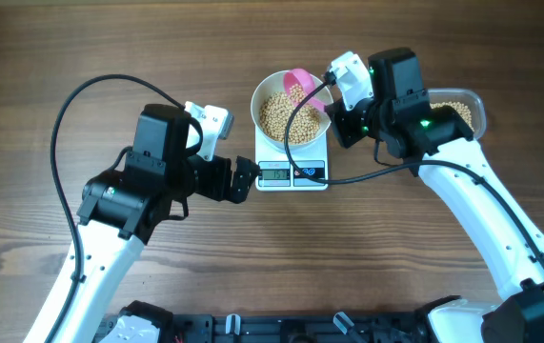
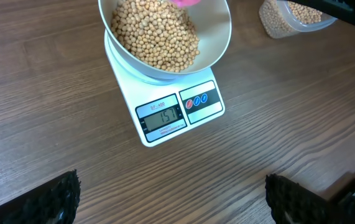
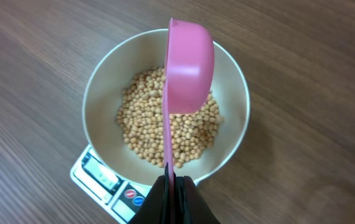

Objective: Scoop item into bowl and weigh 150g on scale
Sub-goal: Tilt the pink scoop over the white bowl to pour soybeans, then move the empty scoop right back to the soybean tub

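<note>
Pink plastic scoop (image 3: 188, 68) clamped by handle in closed right gripper (image 3: 176, 184), turned on edge, long axis straight ahead over deep white bowl (image 3: 102, 93). Small tan beans (image 3: 140, 124) heaped in bowl, set on flat white scale (image 2: 171, 115). Left gripper (image 2: 174, 199) spread wide, empty, near scale front.

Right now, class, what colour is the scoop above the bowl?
Pink; the scoop shows best in the right wrist view, over the bowl.
</note>
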Robot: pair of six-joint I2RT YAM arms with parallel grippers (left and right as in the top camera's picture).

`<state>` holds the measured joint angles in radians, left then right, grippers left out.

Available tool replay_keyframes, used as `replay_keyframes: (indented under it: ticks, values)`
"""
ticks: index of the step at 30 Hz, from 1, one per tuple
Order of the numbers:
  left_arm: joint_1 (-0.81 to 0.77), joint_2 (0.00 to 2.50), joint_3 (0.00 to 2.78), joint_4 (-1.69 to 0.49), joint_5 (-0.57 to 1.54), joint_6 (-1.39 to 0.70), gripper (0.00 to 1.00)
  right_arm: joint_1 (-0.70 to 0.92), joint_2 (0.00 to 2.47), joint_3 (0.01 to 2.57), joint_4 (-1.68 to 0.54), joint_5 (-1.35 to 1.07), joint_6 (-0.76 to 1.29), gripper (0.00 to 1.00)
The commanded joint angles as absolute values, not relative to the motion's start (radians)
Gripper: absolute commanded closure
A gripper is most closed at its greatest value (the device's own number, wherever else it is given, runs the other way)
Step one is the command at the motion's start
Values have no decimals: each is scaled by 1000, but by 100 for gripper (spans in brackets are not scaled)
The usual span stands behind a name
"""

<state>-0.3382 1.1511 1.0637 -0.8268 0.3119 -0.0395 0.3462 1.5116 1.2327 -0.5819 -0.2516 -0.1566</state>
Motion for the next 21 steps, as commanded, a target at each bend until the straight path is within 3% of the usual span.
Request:
replay_keyframes:
  ticks: [1, 21]
  values:
    - [-332, 1145, 1064, -827, 321, -45, 0, 343, 1494, 1232, -574, -317, -119, 96]
    - [-332, 1145, 1064, -827, 321, -45, 0, 117, 1405, 1234, -524, -494, 38, 96]
